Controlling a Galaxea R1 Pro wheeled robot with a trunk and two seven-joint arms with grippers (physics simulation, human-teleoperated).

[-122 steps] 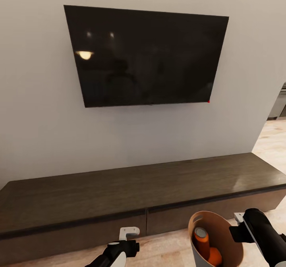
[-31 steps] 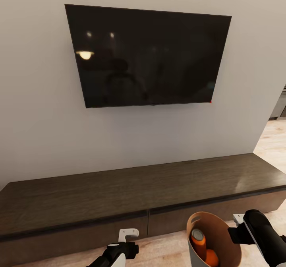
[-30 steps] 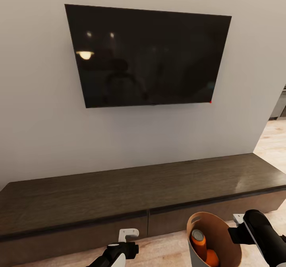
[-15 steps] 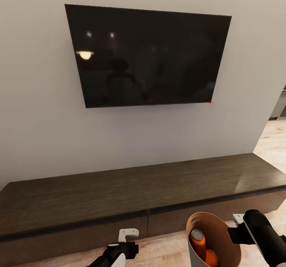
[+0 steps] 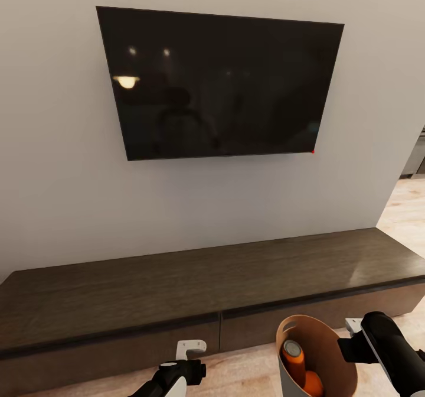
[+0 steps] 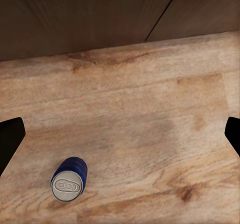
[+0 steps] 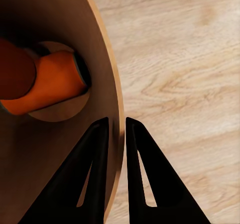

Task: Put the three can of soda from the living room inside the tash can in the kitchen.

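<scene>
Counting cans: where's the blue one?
In the left wrist view, the blue can stands upright on the wood floor before the dark cabinet, under the open left gripper.

blue can (image 6: 69, 179), orange cans (image 7: 47, 84), tan-lined bin (image 5: 330, 341)

TV (image 5: 219, 84) on wall above cabinet (image 5: 200, 285). Bin (image 5: 313, 355) held off floor before cabinet, right side, two cans (image 5: 293, 358) inside. Third can (image 6: 69, 179) on floor (image 6: 150, 129) near cabinet.

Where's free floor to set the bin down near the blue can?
Bare wood floor runs between the blue can and the cabinet front. The cabinet top is bare too. The bin, pinched at its rim by the right gripper, holds two orange cans.
</scene>
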